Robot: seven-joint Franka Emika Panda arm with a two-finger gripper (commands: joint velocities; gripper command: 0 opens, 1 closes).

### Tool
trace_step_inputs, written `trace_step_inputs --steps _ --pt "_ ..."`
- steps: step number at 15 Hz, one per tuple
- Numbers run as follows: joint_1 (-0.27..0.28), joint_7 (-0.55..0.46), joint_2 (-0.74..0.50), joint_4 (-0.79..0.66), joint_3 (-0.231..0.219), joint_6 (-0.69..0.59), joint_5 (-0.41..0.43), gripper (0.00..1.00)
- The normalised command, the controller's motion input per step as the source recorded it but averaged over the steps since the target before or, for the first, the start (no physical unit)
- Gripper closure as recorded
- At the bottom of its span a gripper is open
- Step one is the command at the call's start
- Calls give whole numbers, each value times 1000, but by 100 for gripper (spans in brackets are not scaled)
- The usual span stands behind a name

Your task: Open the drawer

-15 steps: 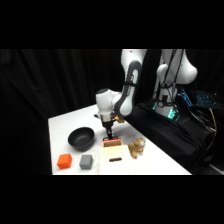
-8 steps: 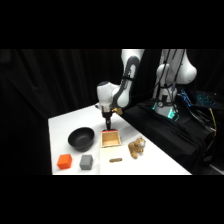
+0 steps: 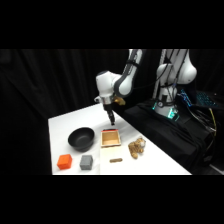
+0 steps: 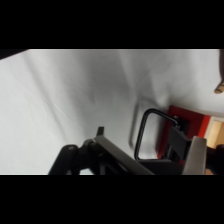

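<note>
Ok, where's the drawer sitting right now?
In the side view the drawer lies mid-table, just below the gripper, with the black bowl on its left and a tan object on its right.

Colours on the white table (image 3: 62,125)

Tan drawer (image 3: 110,138) with red-orange front edge; black bowl (image 3: 81,138); orange block (image 3: 64,161); grey block (image 3: 86,162); white arm (image 3: 117,82).

Black bowl (image 3: 81,138), orange block (image 3: 64,161), grey block (image 3: 86,162) and a tan lump (image 3: 136,147) on the white table (image 3: 62,125)

gripper (image 3: 112,121) lifted up higher and moved back, off the drawer (image 3: 110,138), drawer now showing whole
</note>
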Motion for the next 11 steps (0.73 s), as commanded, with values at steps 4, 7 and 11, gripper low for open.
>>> trace_step_inputs --steps 4,7,11 --pt "-24 -148 -548 48 5 -620 -80 0" --pt "41 -55 -236 198 15 -422 -73 0" --pt "71 -128 -96 182 37 -252 -45 0"
